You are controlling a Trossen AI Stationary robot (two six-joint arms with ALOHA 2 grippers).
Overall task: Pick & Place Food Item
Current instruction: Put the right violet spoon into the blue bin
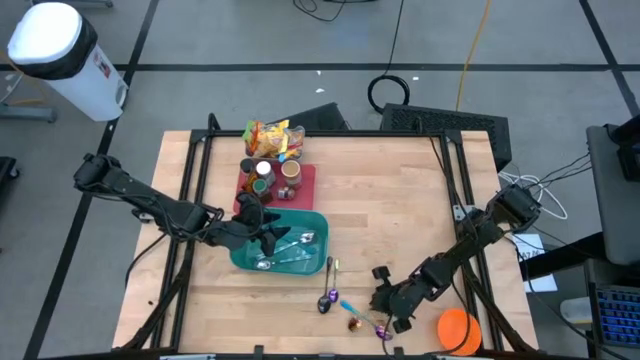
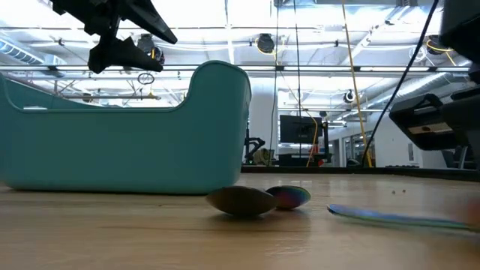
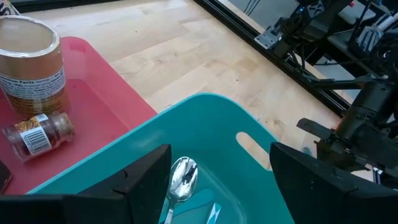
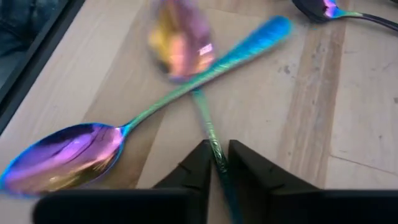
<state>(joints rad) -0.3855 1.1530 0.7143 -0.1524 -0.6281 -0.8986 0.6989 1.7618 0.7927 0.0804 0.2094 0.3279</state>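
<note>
Iridescent metal spoon (image 4: pixel 186 53) lay crossed over a second rainbow spoon (image 4: pixel 93 146) on wood table (image 1: pixel 400 200), right gripper (image 4: pixel 217 163) pinching its thin handle nearly closed; risk: slip/twist on lift, or dragging lower spoon; left gripper (image 3: pixel 221 171) wide open, empty, over teal plastic bin (image 3: pixel 205 118).

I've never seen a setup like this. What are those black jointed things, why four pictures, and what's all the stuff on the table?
They are two robot arms at a wooden table, each ending in a two-finger gripper. One picture looks down from above, one looks level across the tabletop, and two come from cameras on the arms' wrists. The left gripper hangs open over a teal bin holding silver spoons. Beside the bin is a red tray with jars and snack packets. The right gripper has its fingers shut on the handle of a rainbow-coloured spoon, which crosses another rainbow spoon lying on the wood. An orange dish sits at the table's corner.
</note>
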